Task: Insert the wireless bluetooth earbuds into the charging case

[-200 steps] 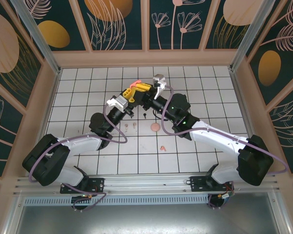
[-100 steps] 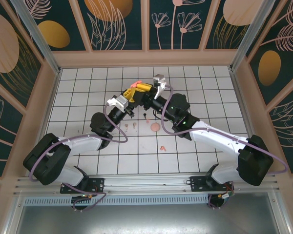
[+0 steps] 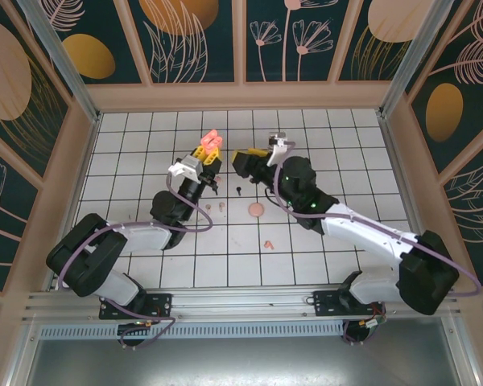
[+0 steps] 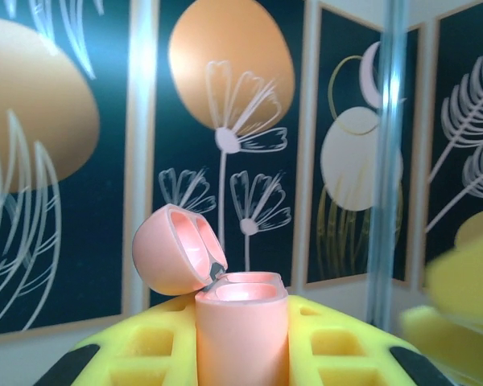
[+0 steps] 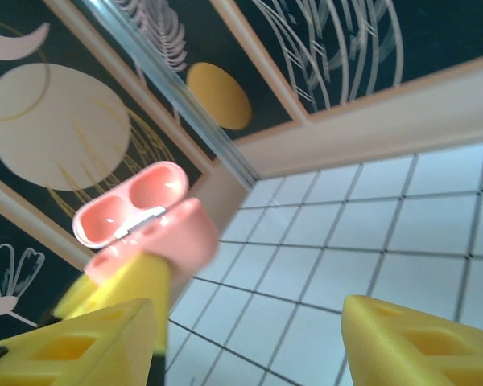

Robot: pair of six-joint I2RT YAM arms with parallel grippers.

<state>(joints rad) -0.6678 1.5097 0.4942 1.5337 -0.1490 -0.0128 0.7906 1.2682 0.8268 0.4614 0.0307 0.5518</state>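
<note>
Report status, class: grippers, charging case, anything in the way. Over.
Left gripper shut on coral charging case, upright, lid open. Right gripper open, empty, beside it. Coral earbuds lying on tiles. No obstruction seen.

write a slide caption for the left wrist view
Left hand holds the open pink charging case upright between yellow fingers, lid tipped left
</note>
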